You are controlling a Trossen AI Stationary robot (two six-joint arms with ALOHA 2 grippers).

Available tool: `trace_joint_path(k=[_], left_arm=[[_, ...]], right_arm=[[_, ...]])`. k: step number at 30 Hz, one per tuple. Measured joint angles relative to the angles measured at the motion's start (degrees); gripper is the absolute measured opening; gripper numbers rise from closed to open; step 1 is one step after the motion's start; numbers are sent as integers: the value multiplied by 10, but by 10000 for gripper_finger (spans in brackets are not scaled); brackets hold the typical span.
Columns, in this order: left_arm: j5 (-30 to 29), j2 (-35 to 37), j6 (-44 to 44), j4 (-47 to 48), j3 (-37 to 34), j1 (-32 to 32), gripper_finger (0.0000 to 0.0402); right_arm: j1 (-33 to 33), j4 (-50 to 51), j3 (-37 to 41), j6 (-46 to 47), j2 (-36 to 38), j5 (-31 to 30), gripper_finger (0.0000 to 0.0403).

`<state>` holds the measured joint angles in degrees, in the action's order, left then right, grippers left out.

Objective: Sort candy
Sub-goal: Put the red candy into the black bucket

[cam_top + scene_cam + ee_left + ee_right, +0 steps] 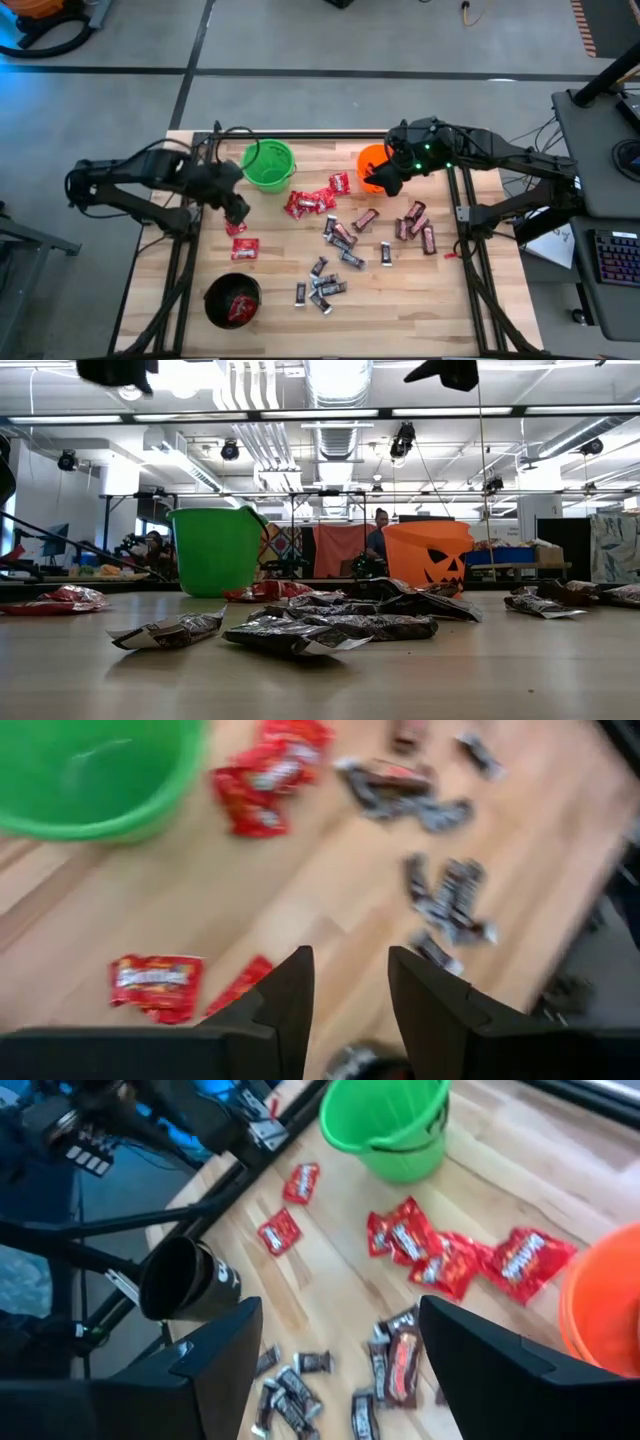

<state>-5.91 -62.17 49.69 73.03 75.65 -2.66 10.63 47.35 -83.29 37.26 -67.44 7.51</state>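
Note:
The candy lies scattered on the wooden table. Red packets lie by the green bucket, and two more lie near my left gripper. Brown-red bars and black-silver bars lie toward the middle and right. My left gripper hangs above the table beside the green bucket, slightly open, with nothing between its fingers. My right gripper hovers at the orange bucket's near rim, partly open and empty.
A black bucket holding red packets stands near the table's front left. The green and orange buckets stand along the far edge. A dark frame runs along the table's left and right edges. Bare wood shows at the front right.

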Motion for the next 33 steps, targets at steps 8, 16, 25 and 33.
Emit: trace_joint_path(k=[8,16,25,33], left_arm=[[75,46,62,-16,-157,67,113],[104,64,119,-60,-287,69,113],[110,44,164,-105,-356,69,113],[71,24,169,-105,-361,72,118]], right_arm=[[-3,56,0,50,2,11,258],[-19,104,0,68,3,20,255],[-19,107,0,82,3,22,254],[-19,107,0,83,3,21,254]])
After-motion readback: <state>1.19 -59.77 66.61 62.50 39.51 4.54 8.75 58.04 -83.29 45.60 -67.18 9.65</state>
